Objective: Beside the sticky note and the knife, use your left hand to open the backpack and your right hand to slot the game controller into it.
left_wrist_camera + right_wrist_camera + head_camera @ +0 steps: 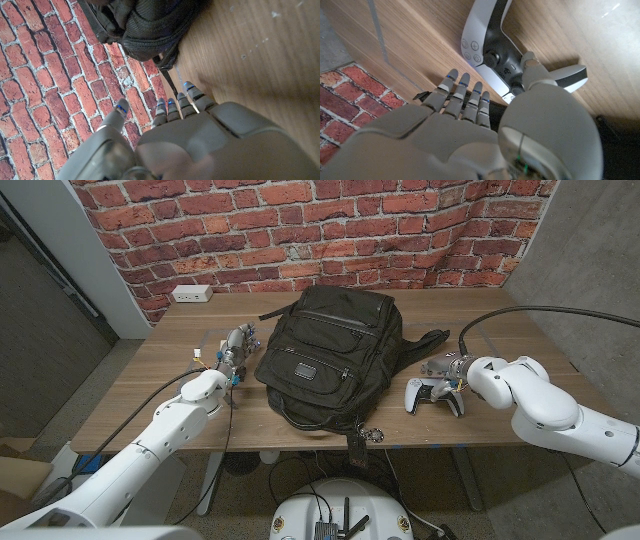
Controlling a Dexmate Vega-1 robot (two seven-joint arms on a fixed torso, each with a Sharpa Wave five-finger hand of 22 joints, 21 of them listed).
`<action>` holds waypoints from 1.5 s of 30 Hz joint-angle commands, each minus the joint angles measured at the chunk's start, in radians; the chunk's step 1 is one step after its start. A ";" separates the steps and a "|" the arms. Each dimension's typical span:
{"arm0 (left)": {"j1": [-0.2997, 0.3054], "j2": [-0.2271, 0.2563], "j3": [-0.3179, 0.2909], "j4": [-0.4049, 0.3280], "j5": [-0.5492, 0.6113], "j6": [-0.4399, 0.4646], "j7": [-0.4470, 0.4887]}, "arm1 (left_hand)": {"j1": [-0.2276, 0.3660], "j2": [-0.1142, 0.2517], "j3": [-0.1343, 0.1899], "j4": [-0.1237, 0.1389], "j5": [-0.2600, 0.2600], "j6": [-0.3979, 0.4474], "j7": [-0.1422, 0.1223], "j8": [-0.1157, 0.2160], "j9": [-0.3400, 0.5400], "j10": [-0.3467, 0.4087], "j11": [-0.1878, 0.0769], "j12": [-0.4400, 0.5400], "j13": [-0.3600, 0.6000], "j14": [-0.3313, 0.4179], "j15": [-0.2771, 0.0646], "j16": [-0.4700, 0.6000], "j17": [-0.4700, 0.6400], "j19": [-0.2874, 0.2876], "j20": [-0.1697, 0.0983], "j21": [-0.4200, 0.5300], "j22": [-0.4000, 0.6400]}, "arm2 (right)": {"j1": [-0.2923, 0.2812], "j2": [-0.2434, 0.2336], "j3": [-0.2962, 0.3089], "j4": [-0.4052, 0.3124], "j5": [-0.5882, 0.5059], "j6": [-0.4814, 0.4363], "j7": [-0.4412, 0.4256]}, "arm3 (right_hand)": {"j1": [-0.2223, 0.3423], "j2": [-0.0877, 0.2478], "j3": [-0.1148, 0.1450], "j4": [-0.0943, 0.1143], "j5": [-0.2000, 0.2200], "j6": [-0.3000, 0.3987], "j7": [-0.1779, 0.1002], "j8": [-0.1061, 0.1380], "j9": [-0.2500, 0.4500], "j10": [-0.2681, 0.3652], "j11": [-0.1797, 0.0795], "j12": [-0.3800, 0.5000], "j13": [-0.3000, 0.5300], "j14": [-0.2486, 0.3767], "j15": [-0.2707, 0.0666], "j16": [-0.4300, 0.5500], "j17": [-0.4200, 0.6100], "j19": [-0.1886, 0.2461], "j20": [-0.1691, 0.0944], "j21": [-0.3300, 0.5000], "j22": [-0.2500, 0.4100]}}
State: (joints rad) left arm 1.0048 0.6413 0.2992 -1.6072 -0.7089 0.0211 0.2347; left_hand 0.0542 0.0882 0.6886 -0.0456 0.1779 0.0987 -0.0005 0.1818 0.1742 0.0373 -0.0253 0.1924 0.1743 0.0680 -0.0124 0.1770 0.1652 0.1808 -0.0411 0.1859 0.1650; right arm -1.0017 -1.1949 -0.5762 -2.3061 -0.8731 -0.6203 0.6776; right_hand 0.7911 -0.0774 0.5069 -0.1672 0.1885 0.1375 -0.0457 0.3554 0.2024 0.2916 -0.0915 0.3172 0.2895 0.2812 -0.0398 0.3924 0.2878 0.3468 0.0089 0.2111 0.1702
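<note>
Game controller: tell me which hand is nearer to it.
Right. The right hand is right at the game controller, its thumb over the controller's middle in the right wrist view. The left hand is across the backpack, at its other side.

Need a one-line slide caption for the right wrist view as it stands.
Right hand reaching over the white game controller on the wooden table, thumb resting on its black center.

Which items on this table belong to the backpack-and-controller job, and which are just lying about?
Part of the job:
- backpack, lying closed at mid-table
- game controller, on the table with the right hand at it
- left hand, beside the backpack, holding nothing

Lying about:
- white power strip at the table's far edge
</note>
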 commanded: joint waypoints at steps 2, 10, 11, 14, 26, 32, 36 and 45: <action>0.018 0.001 -0.004 -0.017 -0.005 0.002 0.011 | -0.010 0.059 0.010 -0.001 0.000 0.011 0.002 0.003 0.003 0.007 -0.003 0.001 0.005 0.007 -0.002 0.000 0.005 0.008 -0.013 0.006 0.005 | -0.040 -0.001 0.021 0.003 -0.027 0.019 -0.028 | 0.020 0.002 -0.010 -0.001 -0.002 0.032 0.001 0.013 0.004 0.030 -0.008 0.009 0.008 0.029 -0.106 0.020 0.008 0.019 -0.013 0.002 0.001; 0.024 0.000 -0.004 -0.025 -0.004 0.000 0.018 | -0.010 0.059 0.011 0.000 0.000 0.011 0.002 0.002 0.003 0.008 -0.004 0.001 0.005 0.008 -0.001 0.001 0.005 0.009 -0.013 0.006 0.005 | -0.064 -0.007 0.033 0.001 -0.050 0.031 -0.050 | 0.032 0.004 -0.016 -0.002 -0.002 0.051 -0.003 0.021 0.004 0.060 -0.019 0.018 0.017 0.054 -0.121 0.038 0.015 0.042 -0.028 0.005 0.002; 0.024 -0.001 -0.004 -0.026 -0.004 0.003 0.021 | -0.010 0.059 0.011 0.000 0.000 0.011 0.002 0.002 0.003 0.008 -0.004 0.001 0.005 0.008 -0.001 0.000 0.005 0.009 -0.013 0.006 0.005 | -0.067 -0.006 0.034 0.001 -0.053 0.031 -0.054 | 0.033 0.004 -0.016 -0.002 -0.002 0.052 -0.003 0.021 0.004 0.060 -0.019 0.018 0.018 0.056 -0.123 0.039 0.015 0.045 -0.028 0.005 0.002; 0.024 -0.002 -0.002 -0.025 -0.004 0.002 0.018 | -0.011 0.059 0.011 0.000 0.000 0.011 0.002 0.002 0.003 0.008 -0.003 0.001 0.005 0.008 -0.002 0.001 0.005 0.010 -0.012 0.006 0.005 | -0.073 -0.005 0.037 0.002 -0.060 0.036 -0.055 | 0.036 0.003 -0.018 -0.003 -0.002 0.054 -0.005 0.022 0.004 0.064 -0.023 0.018 0.020 0.062 -0.126 0.044 0.017 0.051 -0.032 0.006 0.002; 0.027 -0.007 0.003 -0.031 -0.004 0.005 0.024 | -0.012 0.058 0.013 0.001 0.000 0.011 0.002 0.002 0.003 0.008 -0.003 0.001 0.005 0.010 -0.001 0.001 0.005 0.011 -0.012 0.006 0.005 | -0.103 -0.002 0.048 0.007 -0.092 0.037 -0.076 | 0.050 0.006 -0.023 -0.003 -0.002 0.060 -0.012 0.025 0.004 0.077 -0.026 0.020 0.028 0.077 -0.135 0.059 0.025 0.063 -0.042 0.005 0.003; 0.035 -0.005 0.003 -0.044 -0.003 0.009 0.034 | -0.012 0.058 0.013 0.001 0.000 0.011 0.002 0.002 0.003 0.008 -0.002 0.001 0.006 0.010 -0.001 0.001 0.005 0.011 -0.012 0.006 0.005 | -0.123 0.003 0.057 0.013 -0.102 0.039 -0.107 | 0.075 0.009 -0.036 -0.003 -0.002 0.128 -0.014 0.053 0.005 0.142 -0.045 0.041 0.046 0.132 -0.164 0.101 0.046 0.087 -0.053 0.006 0.004; 0.046 -0.001 -0.001 -0.057 -0.004 0.012 0.043 | -0.012 0.058 0.014 0.002 0.000 0.012 0.002 0.002 0.003 0.008 0.000 0.001 0.006 0.010 -0.001 0.001 0.005 0.011 -0.012 0.006 0.005 | -0.131 0.008 0.061 0.016 -0.107 0.040 -0.121 | 0.084 0.015 -0.040 -0.002 -0.002 0.150 -0.017 0.062 0.006 0.161 -0.052 0.047 0.052 0.151 -0.168 0.116 0.054 0.097 -0.060 0.007 0.005; 0.058 0.000 -0.004 -0.066 -0.008 0.012 0.046 | -0.013 0.058 0.015 0.002 0.000 0.012 0.002 0.002 0.003 0.008 -0.001 0.001 0.006 0.011 -0.001 0.001 0.005 0.011 -0.012 0.006 0.005 | -0.136 0.021 0.064 0.026 -0.119 0.045 -0.136 | 0.109 0.029 -0.045 -0.003 0.001 0.190 -0.024 0.076 0.005 0.195 -0.060 0.057 0.064 0.187 -0.177 0.149 0.074 0.119 -0.078 0.009 0.005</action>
State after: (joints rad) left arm 1.0487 0.6386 0.2997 -1.6591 -0.7136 0.0306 0.2726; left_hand 0.0515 0.0908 0.6912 -0.0429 0.1779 0.0985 -0.0003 0.1818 0.1742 0.0373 -0.0252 0.1924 0.1743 0.0679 -0.0124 0.1770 0.1652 0.1827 -0.0392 0.1859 0.1650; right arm -1.1229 -1.1869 -0.5193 -2.2892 -0.9774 -0.5797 0.5665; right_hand 0.8797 -0.0548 0.4638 -0.1688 0.1884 0.3125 -0.0698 0.4242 0.2022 0.4737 -0.1486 0.3670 0.3468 0.4560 -0.0461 0.5312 0.3535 0.4539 -0.0448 0.2149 0.1699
